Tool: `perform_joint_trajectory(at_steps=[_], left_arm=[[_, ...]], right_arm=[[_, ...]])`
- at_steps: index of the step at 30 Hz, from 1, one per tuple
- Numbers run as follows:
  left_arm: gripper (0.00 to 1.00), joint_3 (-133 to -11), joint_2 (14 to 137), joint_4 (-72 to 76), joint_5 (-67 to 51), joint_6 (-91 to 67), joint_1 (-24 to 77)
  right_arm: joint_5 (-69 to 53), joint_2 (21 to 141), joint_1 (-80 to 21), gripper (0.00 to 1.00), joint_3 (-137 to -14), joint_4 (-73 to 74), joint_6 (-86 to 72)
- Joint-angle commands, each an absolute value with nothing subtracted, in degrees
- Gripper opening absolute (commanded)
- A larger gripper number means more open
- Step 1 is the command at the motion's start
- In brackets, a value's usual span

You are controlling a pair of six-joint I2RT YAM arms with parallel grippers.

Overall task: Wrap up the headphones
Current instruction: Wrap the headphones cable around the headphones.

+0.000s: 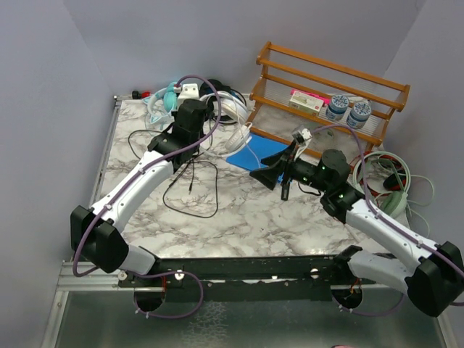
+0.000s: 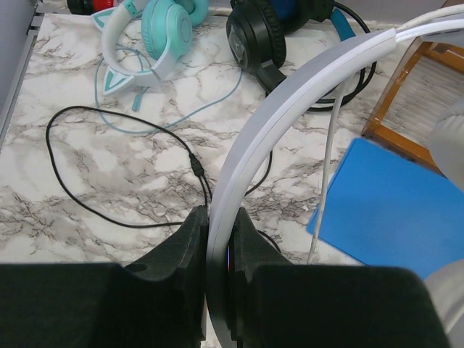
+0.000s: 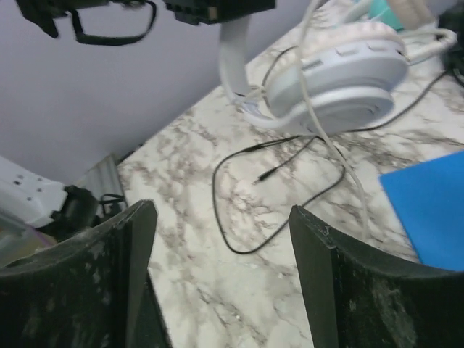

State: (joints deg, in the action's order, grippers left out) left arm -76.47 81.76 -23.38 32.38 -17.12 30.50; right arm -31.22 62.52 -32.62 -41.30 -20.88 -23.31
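So the left gripper point(image 2: 220, 217) is clamping tight on the white headphones point(image 2: 290, 94) by the headband, right beside the blue sheet point(image 2: 391, 203). The right gripper point(image 3: 221, 214) is hanging wide open near that sheet, gripping nothing. The teal headset point(image 2: 163, 29) and black headset point(image 2: 254, 36) are lying beyond the sheet.

White links point(image 1: 138, 185), black joints point(image 1: 98, 239), purple cables point(image 1: 194, 77), a black left end effector point(image 2: 220, 230) and right end effector point(image 3: 222, 212).
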Motion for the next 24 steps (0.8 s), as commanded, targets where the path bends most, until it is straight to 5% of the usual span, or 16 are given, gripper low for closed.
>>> perform_joint_trajectory(at_steps=[1,4,13,24], left_arm=[[0.00,-77.7,78.5,-20.7,32.0,-18.5,30.8],[0.00,-78.4,78.0,-20.8,31.1,-18.5,30.7],[0.00,-79.4,77.3,-21.9,28.3,-20.3,30.8],[0.00,-80.3,76.8,-22.9,26.7,-21.7,30.8]], right_arm=[[-18.6,56.4,-32.6,0.84,-33.3,-23.6,-21.2],[-16.9,56.1,-32.6,0.99,-29.3,-25.8,-21.0],[-17.7,66.7,-32.6,1.00,-21.4,-45.0,-19.4],[-22.9,86.2,-32.6,0.82,-28.2,-63.2,-19.6]])
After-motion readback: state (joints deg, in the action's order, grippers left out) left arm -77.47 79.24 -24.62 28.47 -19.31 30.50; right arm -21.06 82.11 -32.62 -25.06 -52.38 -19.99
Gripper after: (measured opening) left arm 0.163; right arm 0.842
